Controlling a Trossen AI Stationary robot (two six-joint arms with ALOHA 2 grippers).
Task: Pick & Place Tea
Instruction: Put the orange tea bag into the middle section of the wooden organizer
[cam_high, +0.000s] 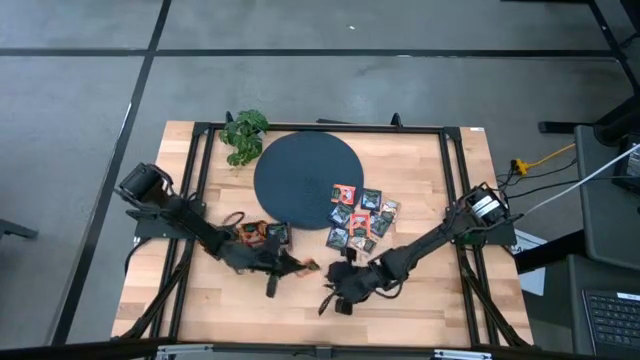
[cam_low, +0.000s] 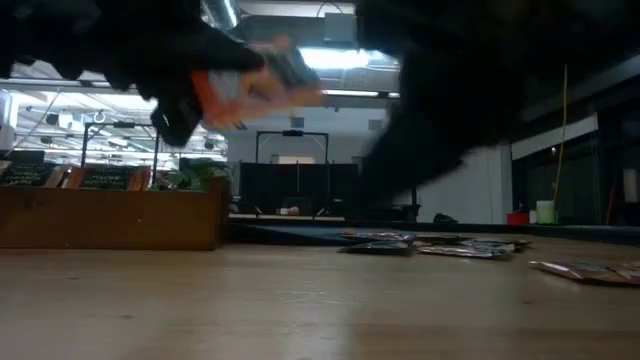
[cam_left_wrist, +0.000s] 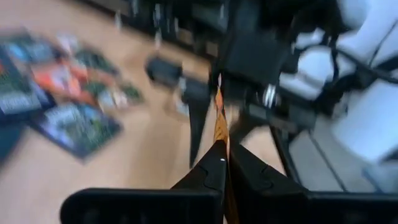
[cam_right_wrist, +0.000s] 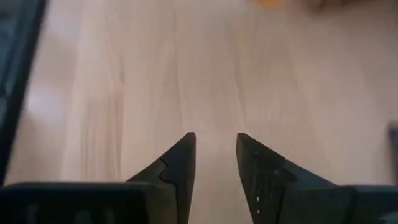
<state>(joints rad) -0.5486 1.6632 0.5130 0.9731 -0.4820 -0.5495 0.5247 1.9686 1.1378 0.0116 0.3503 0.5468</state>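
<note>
While left gripper (cam_left_wrist: 221, 163) pinches an orange sachet (cam_left_wrist: 219, 121) | right gripper (cam_right_wrist: 216, 149) spread, empty, over table (cam_right_wrist: 124, 93)

1 disc (cam_high: 305, 180), 1 plant (cam_high: 244, 134), 2 arms.

Grey floor (cam_high: 90, 90) crossed by dark lines around wooden table (cam_high: 420, 310); ceiling strip lights (cam_low: 330, 58) overhead, keyboard (cam_high: 612, 318) at four o'clock.
</note>
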